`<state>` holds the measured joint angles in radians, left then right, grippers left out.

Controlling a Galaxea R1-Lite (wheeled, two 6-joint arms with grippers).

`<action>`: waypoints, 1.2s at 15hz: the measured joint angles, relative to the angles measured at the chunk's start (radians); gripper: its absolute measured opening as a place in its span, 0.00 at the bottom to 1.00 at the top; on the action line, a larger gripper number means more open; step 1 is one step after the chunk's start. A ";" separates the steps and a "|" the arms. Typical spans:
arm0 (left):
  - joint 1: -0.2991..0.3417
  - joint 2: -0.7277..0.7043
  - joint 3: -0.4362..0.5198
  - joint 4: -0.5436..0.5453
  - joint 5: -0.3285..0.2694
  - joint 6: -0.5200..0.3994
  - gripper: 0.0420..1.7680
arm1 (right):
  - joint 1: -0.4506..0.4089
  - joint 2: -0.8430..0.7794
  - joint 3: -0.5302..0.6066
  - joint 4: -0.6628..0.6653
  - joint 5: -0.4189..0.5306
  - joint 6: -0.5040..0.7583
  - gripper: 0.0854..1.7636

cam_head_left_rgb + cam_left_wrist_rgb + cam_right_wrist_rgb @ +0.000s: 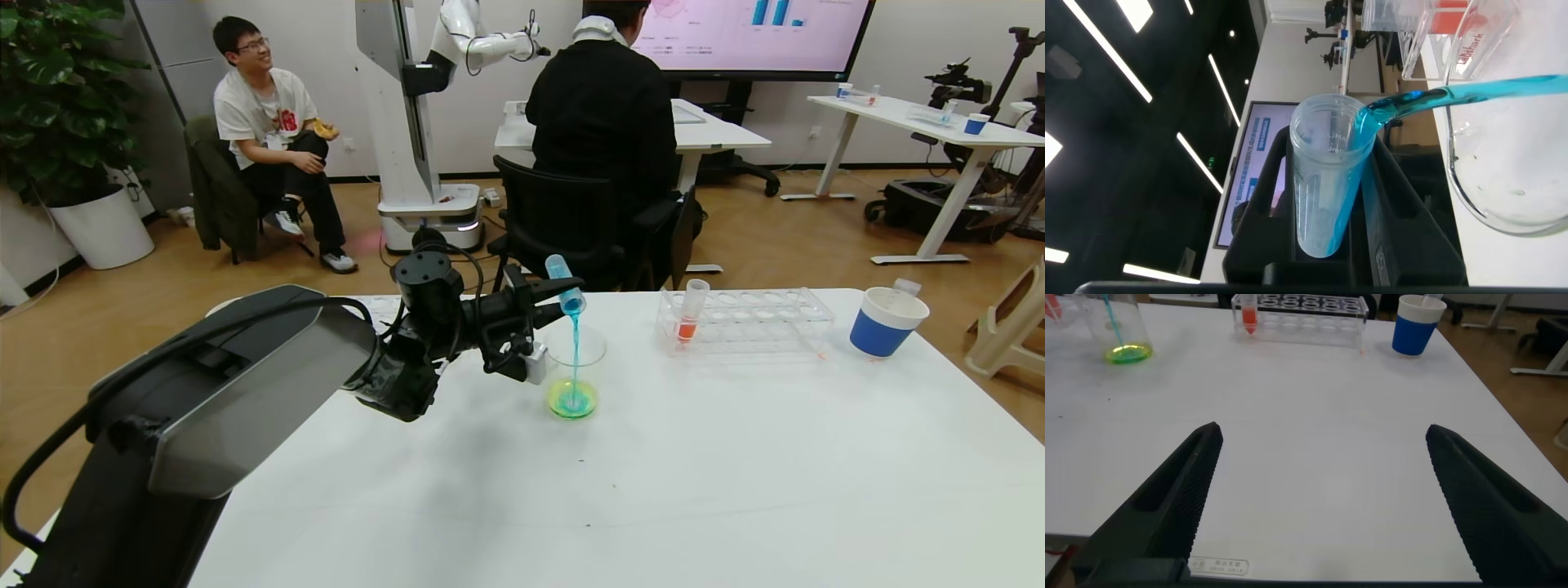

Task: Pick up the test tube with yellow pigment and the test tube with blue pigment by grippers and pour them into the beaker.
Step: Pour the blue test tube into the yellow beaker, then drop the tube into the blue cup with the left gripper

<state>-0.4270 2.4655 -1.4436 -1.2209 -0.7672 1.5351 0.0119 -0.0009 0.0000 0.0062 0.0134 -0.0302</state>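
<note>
My left gripper (562,300) is shut on the test tube with blue pigment (565,292) and holds it tipped, mouth down, over the beaker (593,359). A thin blue stream runs from the tube into the beaker, which holds yellow-green liquid at its bottom. The left wrist view shows the tube (1327,180) between the black fingers (1264,216), with blue liquid leaving its lip toward the beaker's rim (1503,212). My right gripper (1323,433) is open and empty above the bare table, out of the head view. The beaker also shows in the right wrist view (1120,331). The test tube with yellow pigment is out of view.
A clear tube rack (759,320) with one orange-red tube (690,317) stands behind and right of the beaker. A blue white-rimmed cup (886,322) stands at the far right. The white table (653,490) ends near the cup. People and furniture are beyond it.
</note>
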 joint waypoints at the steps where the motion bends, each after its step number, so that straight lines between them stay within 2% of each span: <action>1: 0.000 0.000 0.000 0.000 0.001 0.021 0.26 | 0.000 0.000 0.000 0.000 0.000 0.000 0.98; 10: 0.007 -0.011 0.009 -0.006 -0.008 0.264 0.26 | 0.000 0.000 0.000 0.000 0.000 0.000 0.98; 12: 0.006 -0.016 0.017 -0.008 -0.008 0.287 0.26 | 0.000 0.000 0.000 0.000 0.000 0.000 0.98; 15: 0.005 -0.017 0.027 -0.047 -0.002 0.271 0.26 | 0.000 0.000 0.000 0.000 0.000 0.000 0.98; 17: 0.003 -0.019 0.029 -0.051 0.011 0.187 0.26 | 0.000 0.000 0.000 0.000 0.000 0.000 0.98; 18: -0.001 -0.019 0.027 -0.054 0.034 0.106 0.26 | 0.000 0.000 0.000 0.000 0.000 0.000 0.98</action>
<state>-0.4277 2.4462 -1.4166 -1.2753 -0.7330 1.6409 0.0119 -0.0009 0.0000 0.0062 0.0134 -0.0302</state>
